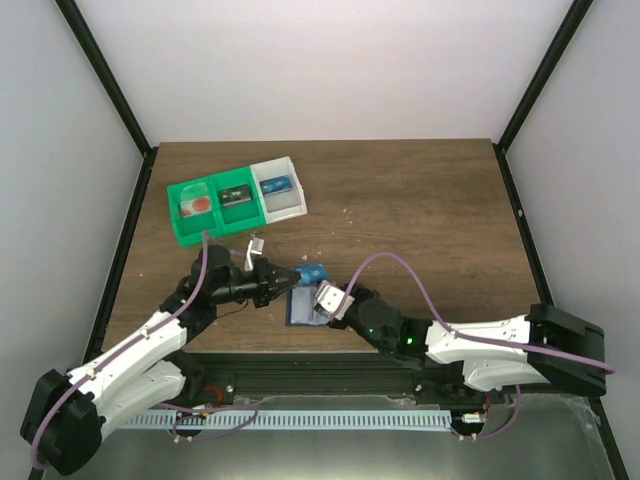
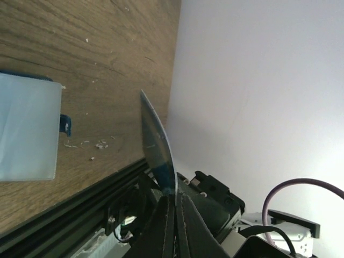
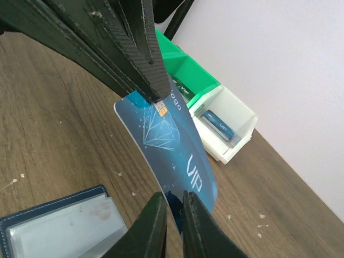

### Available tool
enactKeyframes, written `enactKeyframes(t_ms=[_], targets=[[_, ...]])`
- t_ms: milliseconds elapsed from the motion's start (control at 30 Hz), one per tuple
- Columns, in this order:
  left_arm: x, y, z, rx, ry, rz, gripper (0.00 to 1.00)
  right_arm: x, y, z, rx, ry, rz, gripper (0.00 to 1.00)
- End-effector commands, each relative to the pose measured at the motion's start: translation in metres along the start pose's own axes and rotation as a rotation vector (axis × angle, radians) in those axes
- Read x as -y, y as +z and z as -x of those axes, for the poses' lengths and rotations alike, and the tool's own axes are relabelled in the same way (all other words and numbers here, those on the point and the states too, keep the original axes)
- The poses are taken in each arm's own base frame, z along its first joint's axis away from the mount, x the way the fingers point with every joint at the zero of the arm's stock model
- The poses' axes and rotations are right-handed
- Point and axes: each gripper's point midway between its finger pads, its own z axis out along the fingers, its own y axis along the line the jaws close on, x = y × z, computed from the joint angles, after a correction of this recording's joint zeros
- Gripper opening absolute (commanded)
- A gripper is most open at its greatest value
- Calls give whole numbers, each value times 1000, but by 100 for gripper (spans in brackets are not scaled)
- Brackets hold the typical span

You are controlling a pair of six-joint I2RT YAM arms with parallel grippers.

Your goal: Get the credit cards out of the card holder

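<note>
The wooden table (image 1: 420, 220) carries a green-and-white tray (image 1: 228, 228) at far left and a blue wallet (image 1: 300, 308) by its near edge.

Blue VIP credit card (image 3: 172, 145), bowed, raised in air, blue card holder (image 3: 64, 226) lying open below

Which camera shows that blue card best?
The right wrist view: the blue card faces it, bent, showing a diamond and VIP lettering. The left wrist view catches it nearly edge-on; the top view shows only a small blue patch.
</note>
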Motion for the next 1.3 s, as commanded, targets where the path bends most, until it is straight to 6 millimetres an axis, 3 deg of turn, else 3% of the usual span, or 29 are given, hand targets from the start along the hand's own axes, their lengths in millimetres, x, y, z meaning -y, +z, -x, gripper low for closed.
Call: enactKeyframes(t_ms=[0,200,367,433,633,833,933,1267], targets=[[9,-2,10,41,101,25,0,0,-6,10,48,57,6,17],[10,-3,9,10,235,3,0,0,-27,16,88,234,76,58],[11,-12,28,56,368,59,0,5,-53,23,146,445,144,85],[22,-15,38,49,420,69,0,7,-60,23,148,500,159,99],[14,-18,92,53,476,257,0,14,-75,27,139,608,184,100],[21,-33,170,171,511,408,0,17,-91,41,199,665,245,100],[13,-35,207,202,480,449,0,18,-95,44,205,672,259,100],[-21,-11,294,205,453,629,0,20,-99,50,178,667,276,100]])
